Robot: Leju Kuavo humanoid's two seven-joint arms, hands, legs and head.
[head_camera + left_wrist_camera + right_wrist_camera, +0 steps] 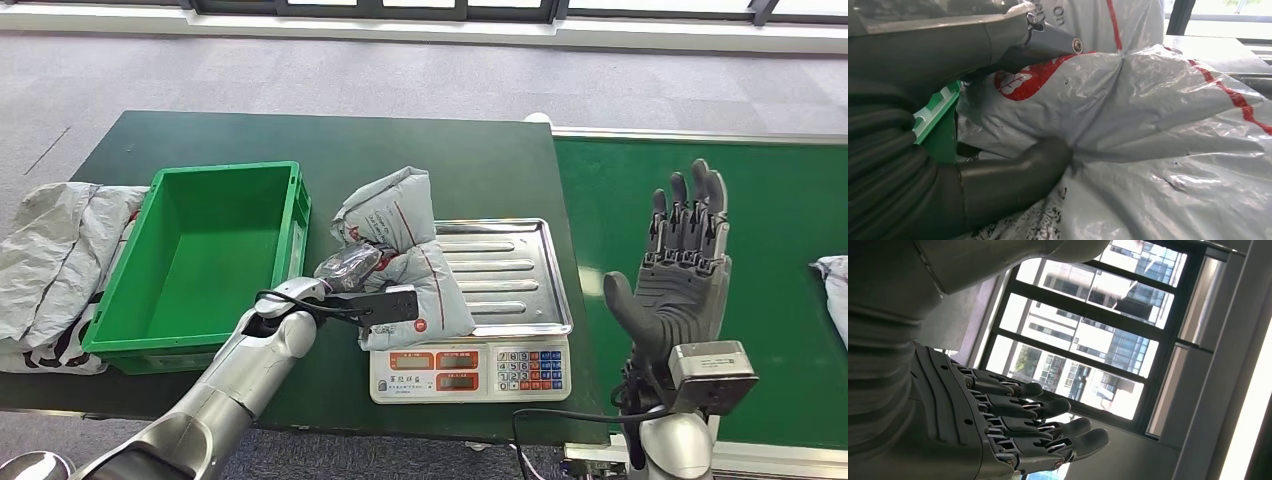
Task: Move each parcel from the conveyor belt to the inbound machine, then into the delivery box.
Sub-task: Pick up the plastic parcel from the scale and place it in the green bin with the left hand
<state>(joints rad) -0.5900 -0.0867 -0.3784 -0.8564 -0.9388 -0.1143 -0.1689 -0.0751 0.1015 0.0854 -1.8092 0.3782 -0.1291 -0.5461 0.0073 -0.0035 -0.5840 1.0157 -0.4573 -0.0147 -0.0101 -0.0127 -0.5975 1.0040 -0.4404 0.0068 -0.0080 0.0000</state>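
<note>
From the head view, a dark green tabletop [200,140] carries a green crate [215,255], the delivery box, on its left part, and just right of it a weighing scale [480,370] with a ribbed metal tray [515,270] and a keypad front, the inbound machine. A grey plastic parcel [400,255] with red markings lies crumpled over the left side of that tray, its upper end leaning off the tray onto the tabletop beside the crate's right wall. The left hand [350,275] reaches in from below and grips the parcel at its left edge, between crate and scale. More grey bags [55,260] are heaped against the crate's outer left side. To the right runs the green conveyor belt [790,250], with another pale parcel [832,290] at the picture's right edge. The right hand [680,270] is raised above the belt's near part, upright, its fingers straight and apart, holding nothing.

In the left wrist view, the left hand's thick grey thumb [1013,180] presses into the parcel's wrinkled grey plastic [1148,140], which bears a red emblem and stripes. A darker finger [1048,42] lies across its upper side, so the bag is pinched. A sliver of the green crate's rim [935,112] shows beside it.

In the right wrist view, the right hand [998,425] is spread and empty, its dark fingers [1048,407] stretched toward large windows [1083,340] with buildings beyond.
</note>
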